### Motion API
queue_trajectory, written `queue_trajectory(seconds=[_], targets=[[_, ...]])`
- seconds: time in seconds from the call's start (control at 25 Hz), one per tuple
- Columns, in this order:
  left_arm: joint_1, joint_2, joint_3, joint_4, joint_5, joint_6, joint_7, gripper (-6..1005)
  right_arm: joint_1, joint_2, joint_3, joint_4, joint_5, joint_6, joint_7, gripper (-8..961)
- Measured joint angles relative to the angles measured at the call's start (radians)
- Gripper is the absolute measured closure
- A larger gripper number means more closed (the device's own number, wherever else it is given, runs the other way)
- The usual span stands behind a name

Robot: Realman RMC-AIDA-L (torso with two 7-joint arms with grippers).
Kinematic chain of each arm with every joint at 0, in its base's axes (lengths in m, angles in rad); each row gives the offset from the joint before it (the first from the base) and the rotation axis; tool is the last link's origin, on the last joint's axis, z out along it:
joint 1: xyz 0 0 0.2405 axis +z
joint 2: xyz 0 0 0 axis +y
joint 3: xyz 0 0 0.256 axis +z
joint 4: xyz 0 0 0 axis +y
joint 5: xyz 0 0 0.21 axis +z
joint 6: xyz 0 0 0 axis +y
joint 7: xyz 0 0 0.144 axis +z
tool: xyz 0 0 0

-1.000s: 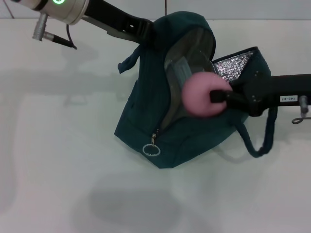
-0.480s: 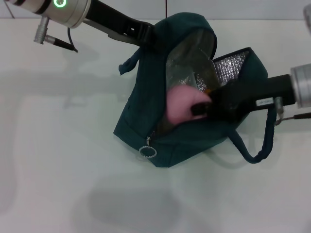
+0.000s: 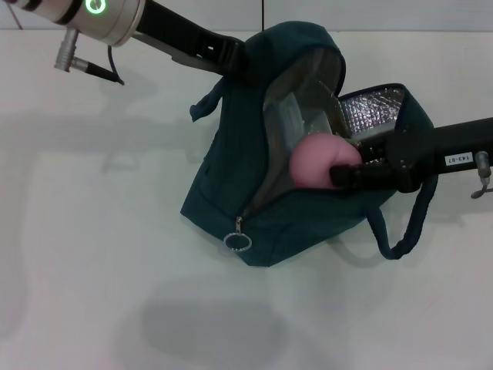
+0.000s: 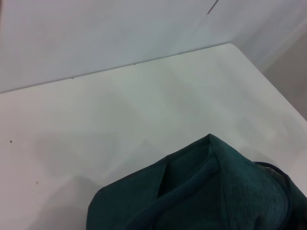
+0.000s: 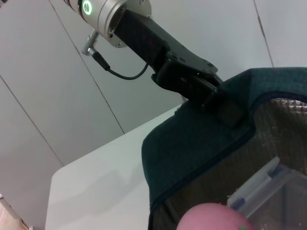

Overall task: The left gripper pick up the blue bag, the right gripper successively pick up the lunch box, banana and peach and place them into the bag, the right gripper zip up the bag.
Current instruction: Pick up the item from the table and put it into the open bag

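Pink peach (image 3: 322, 159) pinched by right gripper (image 3: 344, 171) at frame centre could snag blue bag (image 3: 231, 177) rim; left gripper (image 5: 218, 103) clamps its top edge.

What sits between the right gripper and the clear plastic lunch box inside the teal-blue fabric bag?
The round pink peach, held by the right gripper at the bag's opening, lies before the lunch box; the head view shows it.

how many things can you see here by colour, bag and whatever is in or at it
Dark teal-blue fabric bag, held up by the left gripper: 1
Pink round peach, held by the right gripper at the bag's opening: 1
Clear plastic lunch box with blue-rimmed lid, inside the bag: 1
Total: 3. No banana is visible.
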Motion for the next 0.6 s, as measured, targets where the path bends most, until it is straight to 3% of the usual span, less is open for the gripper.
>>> queue_trajectory(seconds=[0.24,0.36,0.44,0.6], targets=[[0.000,-0.002,0.000,0.000,0.000,0.002,0.000,954,0.000,0.003,0.000,-0.015,-0.001,-0.024,0.001,652],[0.001,-0.003,0.000,-0.002,0.000,0.003,0.000,954,-0.005,0.006,0.014,-0.025,0.009,-0.027,0.003,510],[0.006,-0.003,0.000,-0.002,0.000,0.003,0.000,954,-0.031,0.020,0.067,-0.049,0.025,-0.036,-0.013,415],[0.010,-0.003,0.000,-0.004,0.000,0.002,0.008,954,-0.104,0.050,0.238,-0.077,0.118,-0.105,-0.122,407]])
